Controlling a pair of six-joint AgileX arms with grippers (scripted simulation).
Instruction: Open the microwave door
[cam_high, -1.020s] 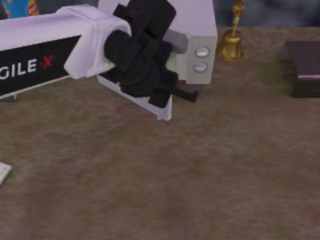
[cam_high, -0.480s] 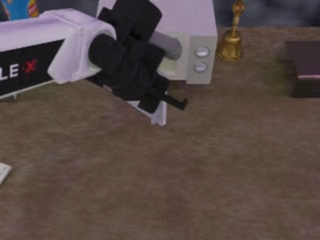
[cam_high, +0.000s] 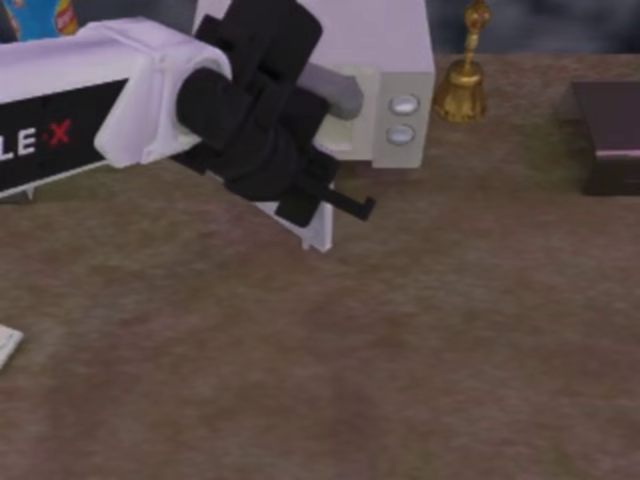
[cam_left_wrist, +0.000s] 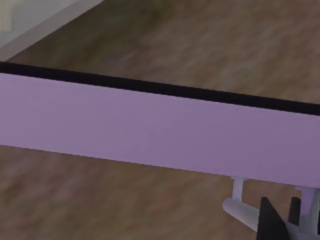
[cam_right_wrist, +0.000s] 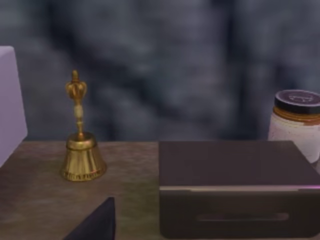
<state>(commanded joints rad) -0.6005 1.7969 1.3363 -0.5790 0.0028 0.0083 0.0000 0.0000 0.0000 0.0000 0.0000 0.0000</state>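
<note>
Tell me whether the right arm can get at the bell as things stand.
Probably yes. In the right wrist view the bell stands in the open beside the dark box, nothing between it and the camera. The left end effector is at the door, well away.

Mottled brown worktop (cam_high: 420, 340) against a dim backdrop.
Streaked in brown with greenish patches, spreading across the whole top view. Behind its far edge, a blurry wall (cam_right_wrist: 165, 65) of dark blue-grey blotches, seen from the right wrist. Soft, even light, with faint shadows on the surface. A sharp highlight along the dark box's front edge.
</note>
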